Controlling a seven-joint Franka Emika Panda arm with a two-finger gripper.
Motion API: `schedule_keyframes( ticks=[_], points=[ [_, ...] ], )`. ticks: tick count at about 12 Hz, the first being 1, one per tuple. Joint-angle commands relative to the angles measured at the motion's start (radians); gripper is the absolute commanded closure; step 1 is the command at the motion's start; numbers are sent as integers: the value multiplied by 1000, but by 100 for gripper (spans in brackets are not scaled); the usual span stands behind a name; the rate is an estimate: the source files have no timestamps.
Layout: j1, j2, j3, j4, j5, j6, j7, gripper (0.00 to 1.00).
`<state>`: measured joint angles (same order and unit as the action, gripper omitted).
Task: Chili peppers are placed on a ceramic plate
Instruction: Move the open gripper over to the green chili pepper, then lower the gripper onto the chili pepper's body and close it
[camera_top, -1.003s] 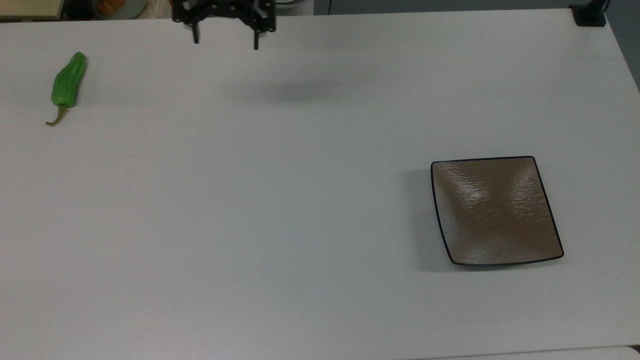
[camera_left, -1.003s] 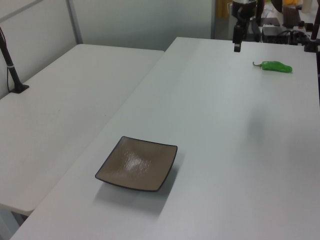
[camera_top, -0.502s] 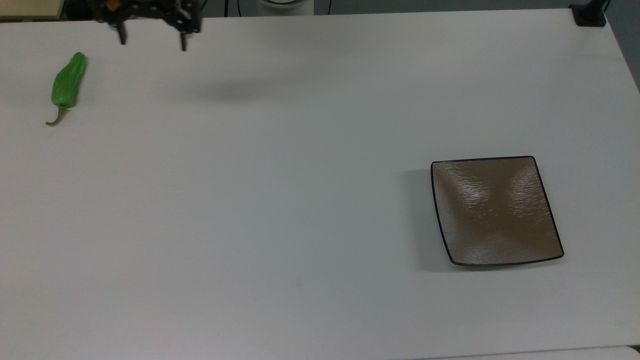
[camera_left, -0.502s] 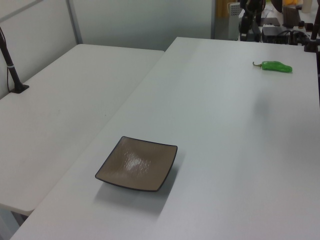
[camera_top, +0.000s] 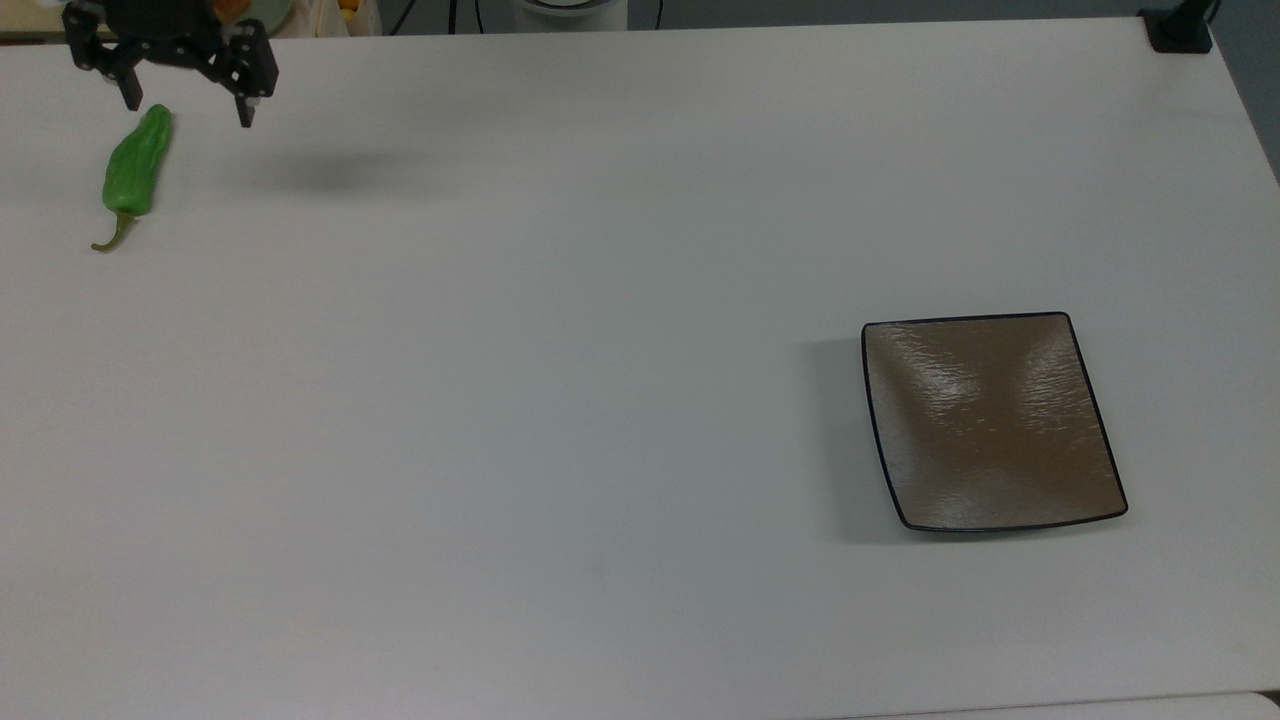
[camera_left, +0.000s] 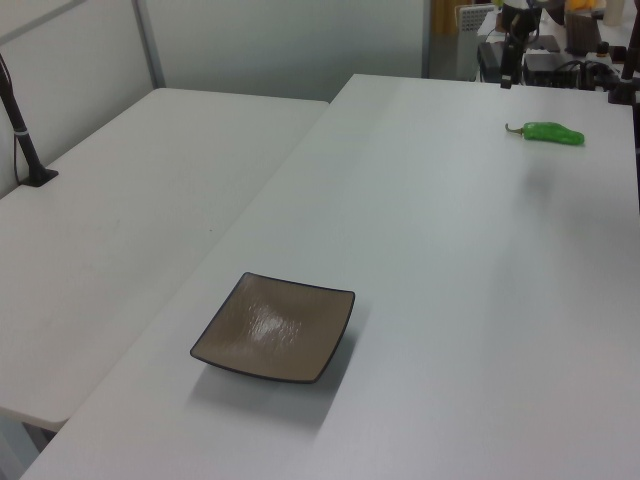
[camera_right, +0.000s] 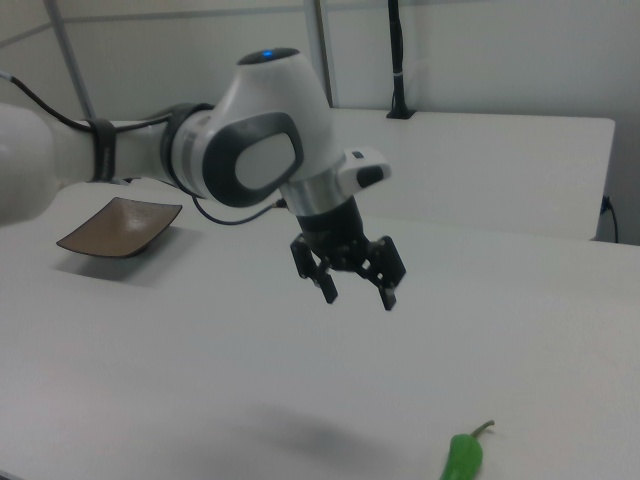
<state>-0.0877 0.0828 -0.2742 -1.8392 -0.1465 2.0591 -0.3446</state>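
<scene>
One green chili pepper (camera_top: 131, 172) lies at the top view's far left; the gripper (camera_top: 187, 106) hangs beside it, fingers spread, empty, well apart from the ceramic plate (camera_top: 990, 420).

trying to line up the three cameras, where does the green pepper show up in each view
Top view: the green pepper lies at the far upper left of the white table, stem toward the bottom edge.
Left view: upper right, stem toward the left view's left.
Right view: bottom edge, right of centre.
Shared landmark: the brown plate, far across the table from the pepper.
</scene>
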Motion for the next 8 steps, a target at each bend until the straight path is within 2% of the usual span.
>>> schedule_keyframes(
  ticks=[1,8],
  points=[
    [-46,34,-10,-31,2,48,-48,0],
    [-151,101,-10,-52,27,56,-163,0]
  ],
)
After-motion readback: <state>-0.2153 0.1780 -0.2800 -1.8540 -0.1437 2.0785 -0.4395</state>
